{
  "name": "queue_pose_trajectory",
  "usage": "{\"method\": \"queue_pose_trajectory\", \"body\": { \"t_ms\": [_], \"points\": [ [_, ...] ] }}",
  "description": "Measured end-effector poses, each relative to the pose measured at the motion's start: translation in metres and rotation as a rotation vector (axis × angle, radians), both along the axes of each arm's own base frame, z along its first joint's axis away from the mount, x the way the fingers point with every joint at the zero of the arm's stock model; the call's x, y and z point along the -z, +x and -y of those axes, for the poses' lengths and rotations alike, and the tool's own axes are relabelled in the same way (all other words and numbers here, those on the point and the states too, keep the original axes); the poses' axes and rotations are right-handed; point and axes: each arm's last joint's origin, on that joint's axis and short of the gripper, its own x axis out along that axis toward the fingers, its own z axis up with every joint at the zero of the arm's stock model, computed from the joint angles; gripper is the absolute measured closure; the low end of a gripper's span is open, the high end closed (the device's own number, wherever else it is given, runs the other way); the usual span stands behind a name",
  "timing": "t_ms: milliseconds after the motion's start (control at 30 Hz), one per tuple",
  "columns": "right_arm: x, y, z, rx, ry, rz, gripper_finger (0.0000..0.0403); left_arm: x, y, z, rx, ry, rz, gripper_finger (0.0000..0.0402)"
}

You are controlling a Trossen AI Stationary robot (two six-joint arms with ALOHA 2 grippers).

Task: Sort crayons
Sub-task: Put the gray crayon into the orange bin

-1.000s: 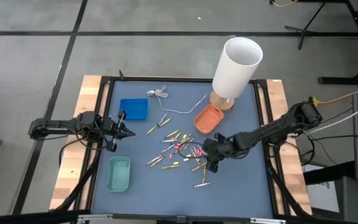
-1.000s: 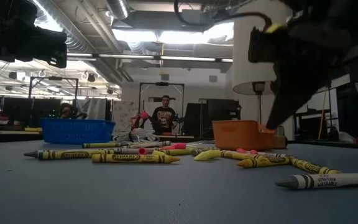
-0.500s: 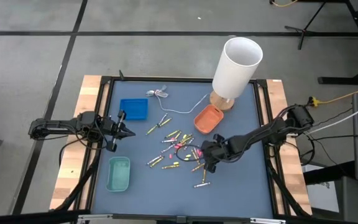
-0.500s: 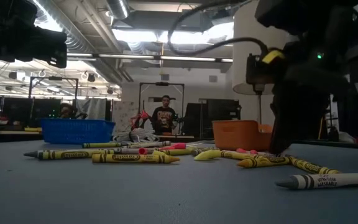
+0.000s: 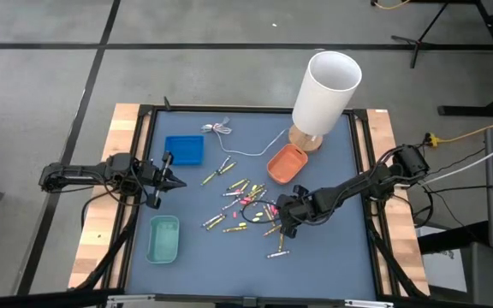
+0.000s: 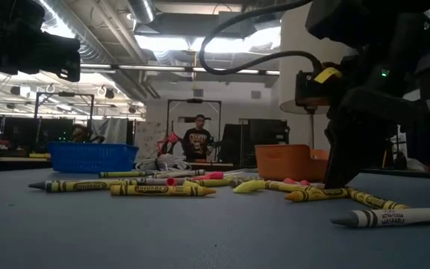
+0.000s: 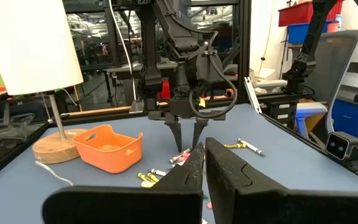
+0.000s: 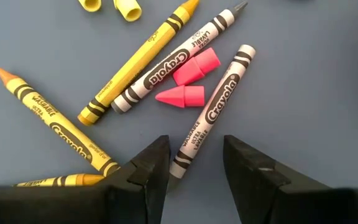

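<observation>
- Crayons (image 5: 246,210) lie scattered in the middle of the table, between the orange tray (image 5: 286,162) on the far right side, the blue tray (image 5: 184,150) on the far left and the green tray (image 5: 163,239) on the near left; none shows in a tray from above, so sorting looks barely begun.
- Step in hand, as I judge it: picking one crayon from the right part of the scatter.
- Right gripper (image 5: 282,216) hangs low over that part, its arm stretched in from the right edge, fingers pointing down at the table.
- Its jaws stand apart and hold nothing; the right wrist view shows a pale-wrapped crayon (image 8: 211,112) with its lower end running between them, two pink crayon pieces (image 8: 188,81) just beside it.
- Next move calls for a short drop and a close on that crayon without catching the yellow-wrapped crayon (image 8: 176,59) nearby.
- Left gripper (image 5: 171,180) waits closed and empty at the table's left edge, between the blue and green trays.
</observation>
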Motion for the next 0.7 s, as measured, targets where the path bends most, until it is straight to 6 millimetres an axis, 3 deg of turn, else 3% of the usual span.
{"method": "queue_pose_trajectory", "body": {
  "t_ms": [300, 700],
  "points": [
    [0.0006, -0.0003, 0.0001, -0.001, -0.001, -0.003, 0.0254, 0.0, 0.0, 0.0, 0.0, 0.0, 0.0, 0.0399],
    [0.0011, -0.0003, 0.0003, 0.0, -0.003, -0.004, 0.0325, -0.0002, 0.0001, -0.0007, -0.023, -0.001, 0.002, 0.0399]
  ]
}}
